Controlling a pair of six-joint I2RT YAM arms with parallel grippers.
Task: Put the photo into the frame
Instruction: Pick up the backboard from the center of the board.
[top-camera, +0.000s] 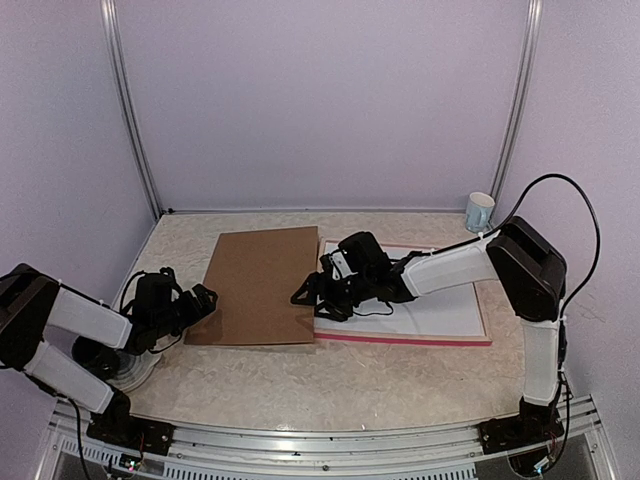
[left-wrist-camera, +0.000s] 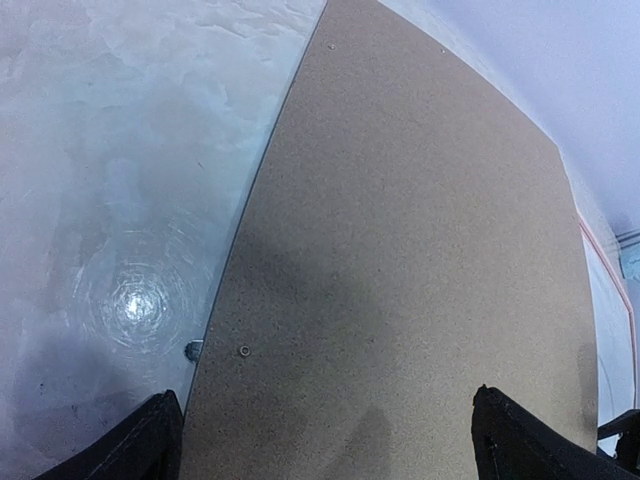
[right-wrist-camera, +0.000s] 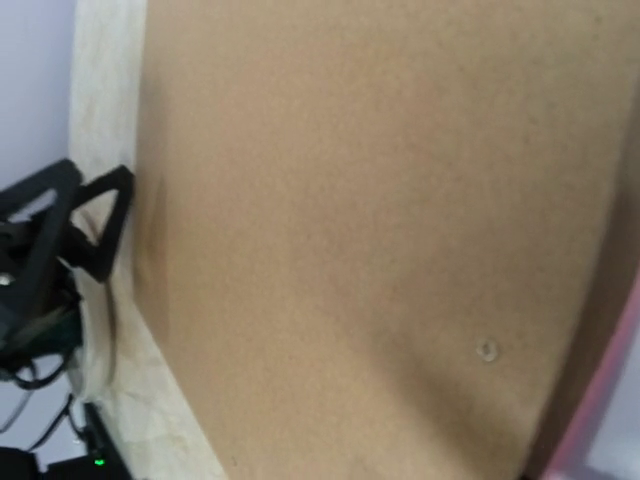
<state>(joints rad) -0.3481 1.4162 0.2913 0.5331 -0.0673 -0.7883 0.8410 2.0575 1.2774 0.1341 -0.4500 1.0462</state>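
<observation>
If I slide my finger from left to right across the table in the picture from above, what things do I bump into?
left gripper → brown board → right gripper, at the board's right edge → pink frame → pale cup, far back by the wall

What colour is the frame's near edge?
Pink-red; the frame shows best in the top external view.

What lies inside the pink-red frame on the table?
A plain white sheet shows inside the frame. The right arm covers the left part, so whatever lies there is hidden. No photo is visible in the uncovered area.
</observation>
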